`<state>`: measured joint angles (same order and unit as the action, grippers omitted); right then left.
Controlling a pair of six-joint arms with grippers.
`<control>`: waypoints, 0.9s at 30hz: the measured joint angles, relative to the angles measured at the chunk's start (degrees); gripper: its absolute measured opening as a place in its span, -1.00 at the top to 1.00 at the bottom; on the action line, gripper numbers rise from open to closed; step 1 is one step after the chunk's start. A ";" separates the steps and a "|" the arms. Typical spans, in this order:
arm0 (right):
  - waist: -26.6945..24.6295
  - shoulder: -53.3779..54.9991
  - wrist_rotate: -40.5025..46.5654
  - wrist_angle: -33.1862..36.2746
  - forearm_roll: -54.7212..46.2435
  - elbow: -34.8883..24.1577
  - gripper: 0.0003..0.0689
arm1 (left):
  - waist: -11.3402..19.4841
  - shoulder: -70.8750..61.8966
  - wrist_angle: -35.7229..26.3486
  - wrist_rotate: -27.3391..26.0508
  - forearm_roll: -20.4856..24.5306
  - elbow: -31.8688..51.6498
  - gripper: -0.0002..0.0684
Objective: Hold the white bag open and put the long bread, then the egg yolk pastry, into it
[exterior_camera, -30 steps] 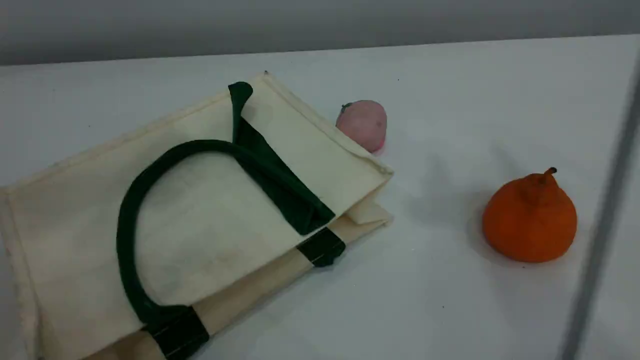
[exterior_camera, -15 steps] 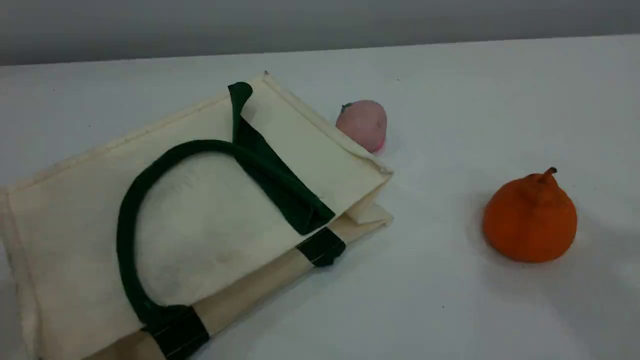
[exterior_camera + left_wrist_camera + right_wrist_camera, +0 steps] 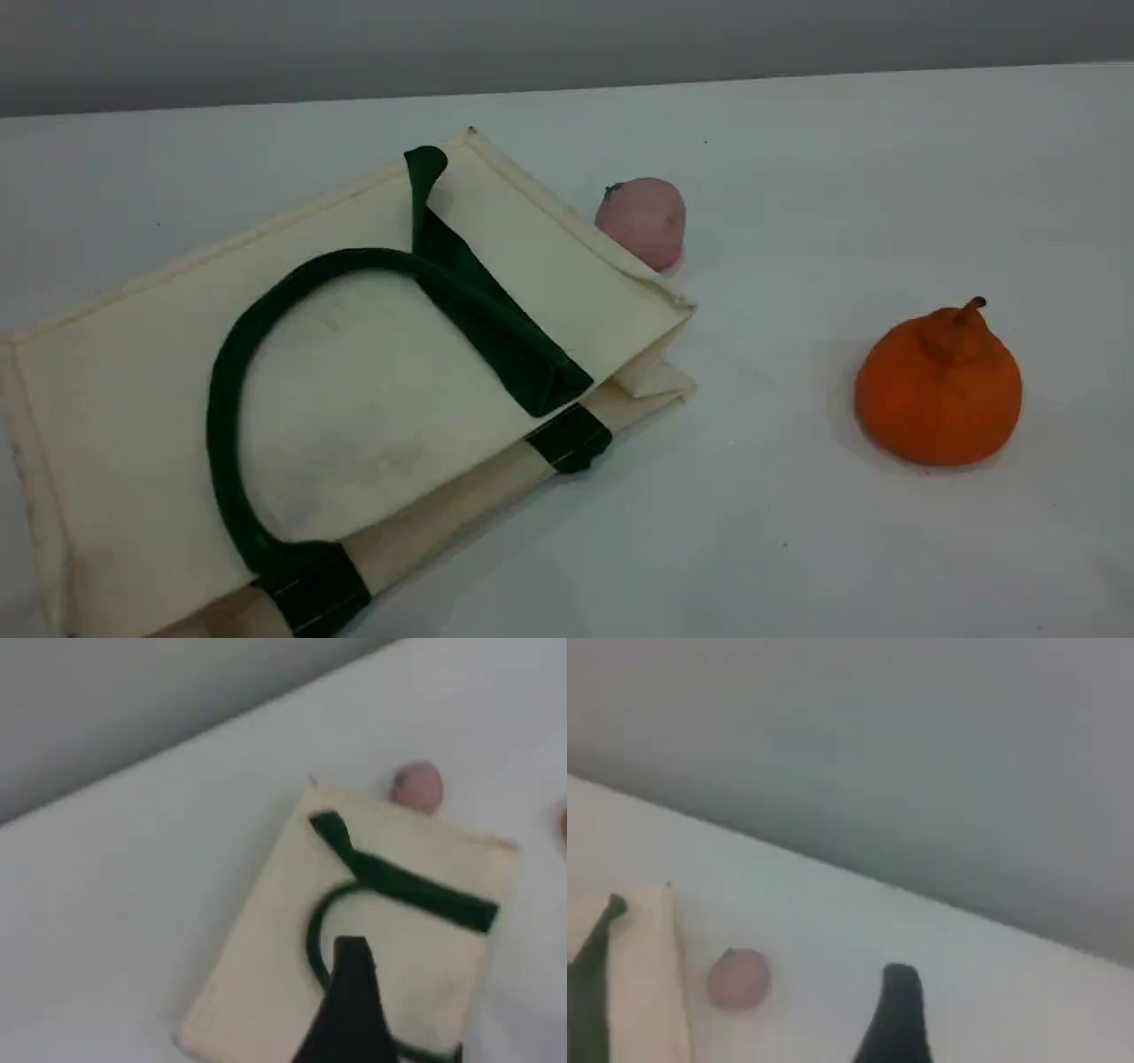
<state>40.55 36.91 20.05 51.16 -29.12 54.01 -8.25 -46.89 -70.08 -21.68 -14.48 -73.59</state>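
Note:
The white bag (image 3: 354, 399) lies flat on the table at the left, its mouth toward the right and one dark green handle (image 3: 221, 399) looped across its top. From high above, the left wrist view looks down on the bag (image 3: 283, 939), with one dark fingertip (image 3: 353, 992) of my left gripper over it and nothing at it. The right wrist view shows one fingertip (image 3: 897, 1014) of my right gripper in the air, also with nothing at it, and the bag's corner (image 3: 647, 992) at lower left. Long bread and egg yolk pastry are out of view. Neither arm appears in the scene view.
A pink round ball (image 3: 642, 221) rests just behind the bag's mouth, also seen as the ball (image 3: 416, 786) and the ball (image 3: 739, 977). An orange stemmed fruit (image 3: 939, 390) stands at the right. A grey wall runs behind the white table's far edge (image 3: 797, 78).
A blurred grey streak at the scene's right edge one second ago is gone, and the shadows by the orange fruit have faded. Bag, ball and fruit have not moved.

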 joint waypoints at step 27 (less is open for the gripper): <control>0.00 -29.54 -28.24 14.52 33.77 -22.29 -0.63 | 0.00 33.36 0.15 5.05 -0.64 37.36 -0.58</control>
<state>40.55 7.38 -8.18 65.68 4.65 31.72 -8.25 -13.53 -69.93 -16.62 -15.12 -36.24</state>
